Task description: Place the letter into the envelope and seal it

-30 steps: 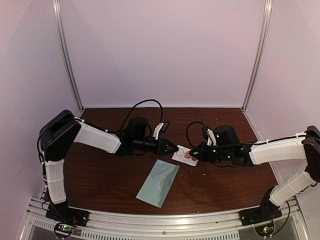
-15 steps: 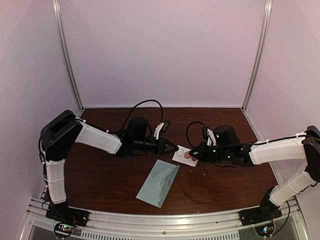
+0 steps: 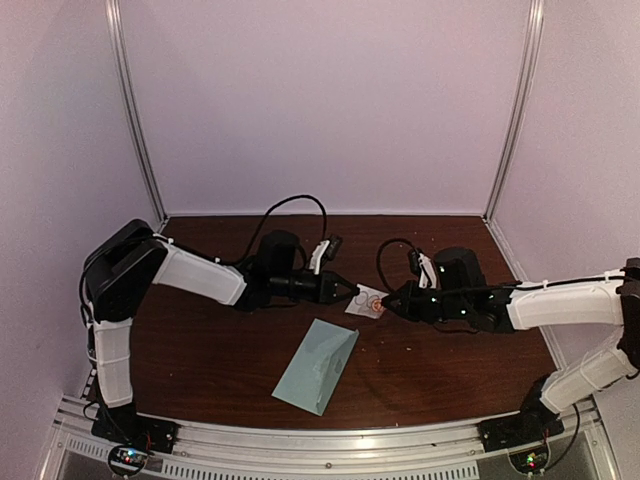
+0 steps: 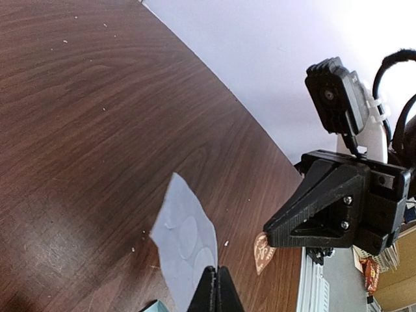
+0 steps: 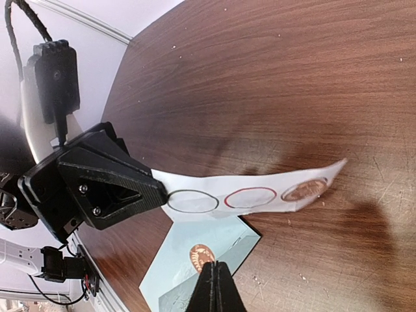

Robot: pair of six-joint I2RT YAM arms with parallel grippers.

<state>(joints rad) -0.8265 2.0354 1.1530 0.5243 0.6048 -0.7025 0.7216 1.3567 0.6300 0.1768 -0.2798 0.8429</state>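
Treat the envelope (image 3: 318, 365) as light, thin paper: floppy, quick to slide on smooth wood, easy to crease under a hard pinch. Best to take hold at a corner or along a long edge, pinning the far side with the other fingertips. Find it flat on the table (image 3: 200, 340), slanted, on the near side of both grippers and touched by neither. No letter in sight; cannot tell if already inside, nor how the flap sits.

Note left gripper (image 3: 350, 291) clamped fully shut on one end of the sticker strip (image 3: 368, 300), holding it clear of the wood. Note right gripper (image 3: 390, 298) also closed tight, apparently pinching a single round brown sticker (image 5: 201, 253) at its tip, just apart from the strip. Reaching in low from both sides toward table centre, forearms roughly level, tips pointed at each other and close together, above and just beyond the envelope's far corner.
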